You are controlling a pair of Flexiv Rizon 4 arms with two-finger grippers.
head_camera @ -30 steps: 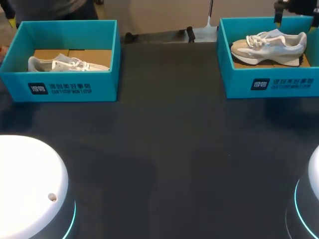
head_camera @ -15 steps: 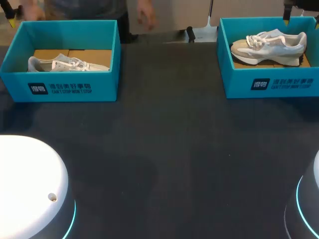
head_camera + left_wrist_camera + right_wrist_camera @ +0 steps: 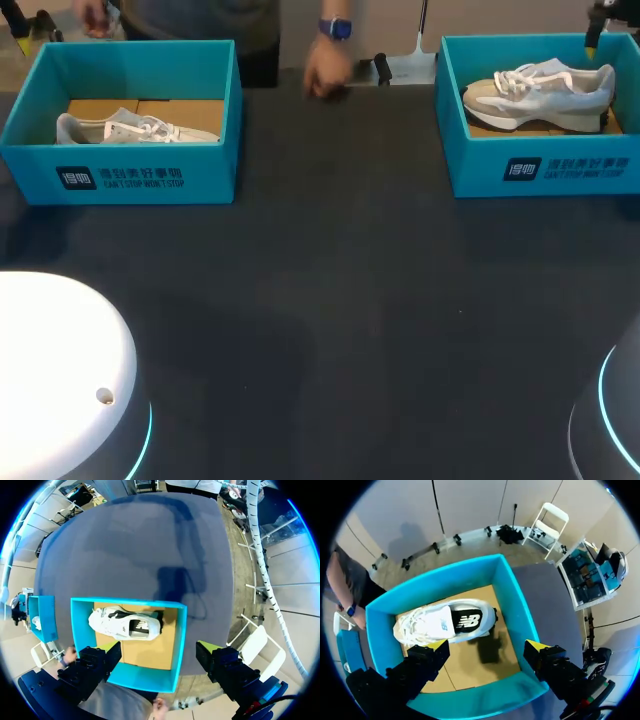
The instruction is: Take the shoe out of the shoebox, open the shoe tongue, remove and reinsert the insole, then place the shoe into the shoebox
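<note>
Worktop (image 3: 340, 300) first: a broad dark sheet w/ both boxes parked near its far edge, so a shove from above could send a box off the back.

Left shoebox (image 3: 120, 175) and right shoebox (image 3: 545, 170) are noted as open-topped, thin-walled and prob. light. If a wall is clipped on the way down, the box may be skidded or tipped. If a shoe is dragged up against a wall, the box could be lifted w/ it.

Left shoe (image 3: 135, 128) is seen standing upright on the cardboard liner (image 3: 145, 655), deep in its box. Right shoe (image 3: 540, 92) is likewise stood upright inside its box, toe end toward the worktop's middle. Nothing has been taken out yet. An upright shoe offers a soft upper as well as a firm heel, so a pinch on the upper may be squeezed off, or the shoe swung and dropped.

Left gripper (image 3: 157, 650) is held high over the left shoebox, fingers spread wide, nothing between them. Right gripper (image 3: 487, 647) is held the same way over the right shoebox, fingers spread, empty. W/ a spread that wide, one tip could be landed on a box wall instead of inside.

Person's hand (image 3: 325, 75) is reached onto the far edge between the boxes, so a sideways swing by either arm could be met by it.

Laces (image 3: 515, 78) last: if only these are caught, the shoe would be left dangling and prob. lost.
</note>
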